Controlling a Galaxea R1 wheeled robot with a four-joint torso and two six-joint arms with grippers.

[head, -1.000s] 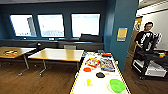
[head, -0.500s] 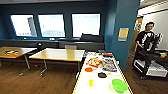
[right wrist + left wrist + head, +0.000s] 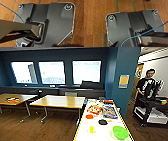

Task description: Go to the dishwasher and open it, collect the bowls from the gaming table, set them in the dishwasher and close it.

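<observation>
The gaming table (image 3: 83, 132) stands in the lower middle of the head view, with a white top and a yellow rim. It serves as the surface for the task items. The lime-green bowl (image 3: 120, 132) rests on the near right part of this surface. The small yellow bowl (image 3: 91, 129) sits to its left, well apart from it; its shape is blurred, so it may be standing upright or lying tilted. Farther along the surface lie a black disc (image 3: 102, 121), an orange disc (image 3: 89, 116), a red and yellow game box (image 3: 94, 109) and a blue game box (image 3: 109, 111).

Two wooden tables (image 3: 60, 101) stand to the left of the gaming table on a brown wood floor (image 3: 37, 129). Three bright windows (image 3: 52, 72) are set in the dark blue wall behind. A person (image 3: 147, 89) stands at the right beside a cart (image 3: 155, 113).

Both wrist views look down on brown floor past the robot's dark plate. Neither tool's opening can be determined: the fingers cannot be made out. No bowl lies near either tool.
</observation>
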